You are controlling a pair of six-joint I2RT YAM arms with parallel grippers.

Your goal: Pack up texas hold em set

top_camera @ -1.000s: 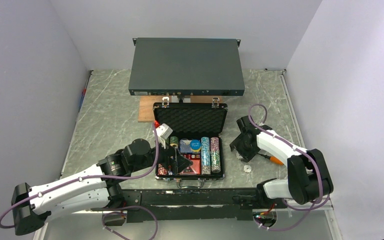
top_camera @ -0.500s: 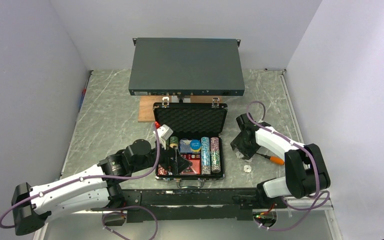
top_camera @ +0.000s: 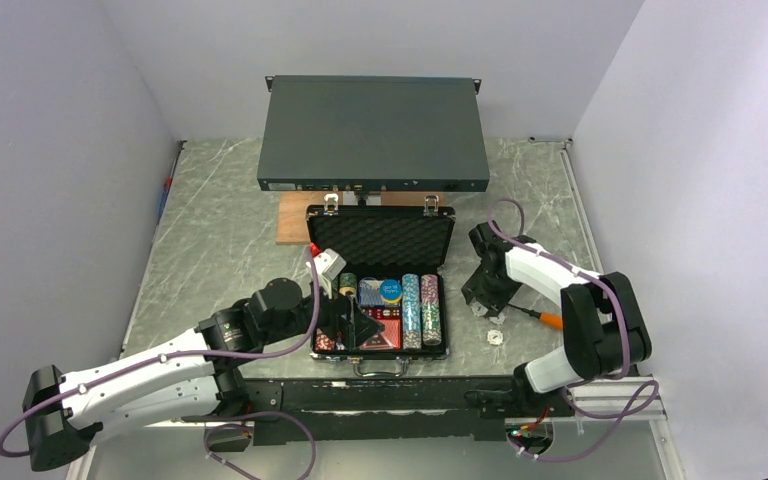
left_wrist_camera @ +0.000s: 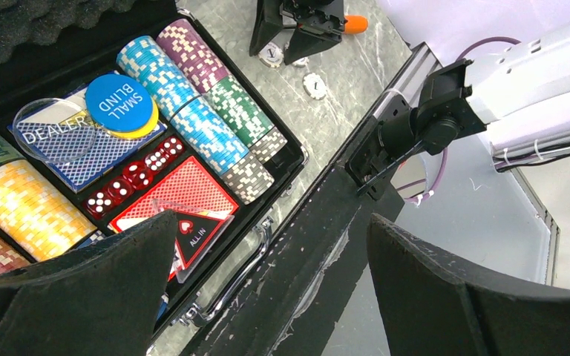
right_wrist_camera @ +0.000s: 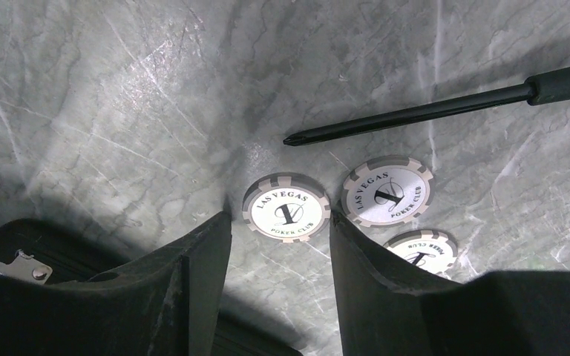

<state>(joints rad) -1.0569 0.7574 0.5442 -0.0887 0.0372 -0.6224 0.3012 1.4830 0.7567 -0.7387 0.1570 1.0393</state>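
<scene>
down low with the right gripper [right_wrist_camera: 278, 222], jaws parted and empty, straddling a loose white chip [right_wrist_camera: 286, 208] flat on the table [right_wrist_camera: 119, 111] just right of the open briefcase [top_camera: 382, 245], well nearer than the wide-open left gripper [left_wrist_camera: 271, 230].

third chip [right_wrist_camera: 420, 248] half hidden, screwdriver [right_wrist_camera: 415, 114] handle cropped

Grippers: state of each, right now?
Left gripper: open, empty.
Right gripper: open, straddling a chip, not clamped on it.
</scene>
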